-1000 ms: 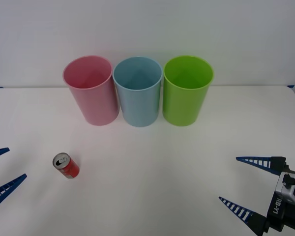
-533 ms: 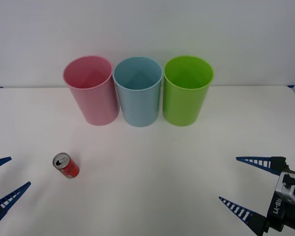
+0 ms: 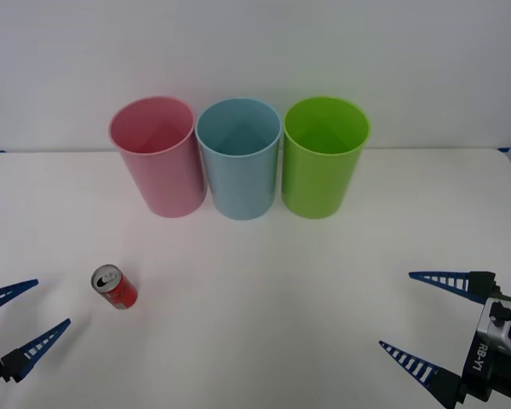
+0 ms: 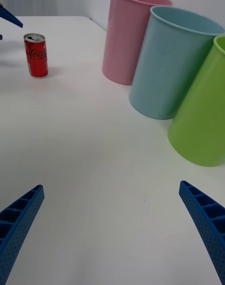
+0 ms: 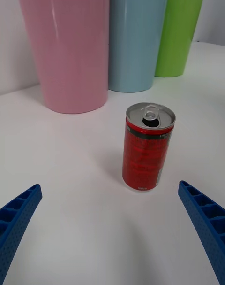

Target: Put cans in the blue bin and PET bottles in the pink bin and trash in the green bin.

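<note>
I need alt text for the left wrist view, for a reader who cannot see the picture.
A small red drink can with an opened silver top stands upright on a white table, ahead of the open left gripper with blue ribbed fingers. Behind it stand three tall plastic bins in a row: pink bin, light-blue bin and lime-green bin.

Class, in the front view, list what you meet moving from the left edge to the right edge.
left gripper → red can → pink bin → blue bin → green bin → right gripper

Bare table [image 3: 264,281] around red can [image 3: 114,286]
</note>
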Controlling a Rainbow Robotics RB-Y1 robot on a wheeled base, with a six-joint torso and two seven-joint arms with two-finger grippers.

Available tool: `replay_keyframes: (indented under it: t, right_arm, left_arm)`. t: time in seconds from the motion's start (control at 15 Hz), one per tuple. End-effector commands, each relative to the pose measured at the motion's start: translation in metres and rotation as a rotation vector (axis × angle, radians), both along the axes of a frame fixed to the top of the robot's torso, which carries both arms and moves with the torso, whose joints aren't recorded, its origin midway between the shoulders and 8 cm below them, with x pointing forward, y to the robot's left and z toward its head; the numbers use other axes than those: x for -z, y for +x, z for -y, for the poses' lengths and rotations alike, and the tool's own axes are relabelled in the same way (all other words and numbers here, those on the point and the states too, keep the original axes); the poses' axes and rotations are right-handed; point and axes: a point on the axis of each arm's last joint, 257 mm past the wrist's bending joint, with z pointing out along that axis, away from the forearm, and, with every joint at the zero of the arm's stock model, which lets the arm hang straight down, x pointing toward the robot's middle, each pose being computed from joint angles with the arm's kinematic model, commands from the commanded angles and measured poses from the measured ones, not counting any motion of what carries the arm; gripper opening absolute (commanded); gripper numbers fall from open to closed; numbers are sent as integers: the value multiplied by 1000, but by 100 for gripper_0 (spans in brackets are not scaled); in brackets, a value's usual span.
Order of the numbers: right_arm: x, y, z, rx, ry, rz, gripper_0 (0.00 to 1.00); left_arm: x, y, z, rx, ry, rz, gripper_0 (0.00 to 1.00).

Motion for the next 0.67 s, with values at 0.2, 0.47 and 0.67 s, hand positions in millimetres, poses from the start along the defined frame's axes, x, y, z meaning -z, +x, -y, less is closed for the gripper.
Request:
replay_keyframes:
  t: [0.2,0.47,0.67]
  right_arm:
    - [0,0,0,0,0,0,100]
    - [0,0,0,0,0,0,100]
    - [0,0,0,0,0,0,100]
  left_arm:
    - [16,25,33,33,19,-23,100]
    - [26,49,62,45,20,-51,100]
    - [26,66,81,58,23,-57,100]
